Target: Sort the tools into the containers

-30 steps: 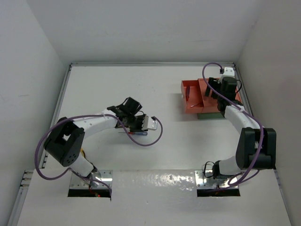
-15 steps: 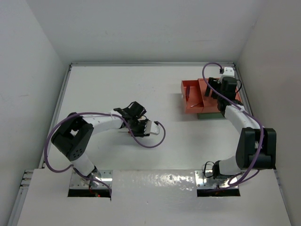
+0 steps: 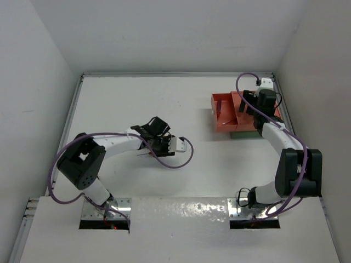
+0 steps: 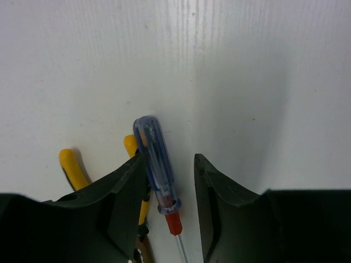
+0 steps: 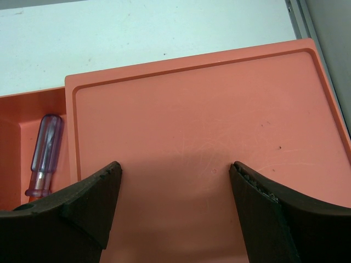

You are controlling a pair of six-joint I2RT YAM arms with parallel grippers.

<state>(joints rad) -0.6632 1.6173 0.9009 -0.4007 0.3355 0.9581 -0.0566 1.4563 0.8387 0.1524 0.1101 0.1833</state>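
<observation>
White walls (image 3: 33, 82) enclose the white surface (image 3: 137, 98). The left gripper (image 4: 170, 164) stands open astride the blue screwdriver (image 4: 156, 164) (yellow pliers (image 4: 71, 167) beside it). The right gripper (image 5: 173, 172) hangs open over the orange tray (image 5: 219, 98).

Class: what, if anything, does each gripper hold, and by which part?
Nothing. The left gripper stands open around the blue screwdriver; the right gripper, open over the orange tray.

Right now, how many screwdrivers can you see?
2. Blue-handled screwdriver between the fingers of the left gripper; purple one in the orange tray. More may be hidden.
</observation>
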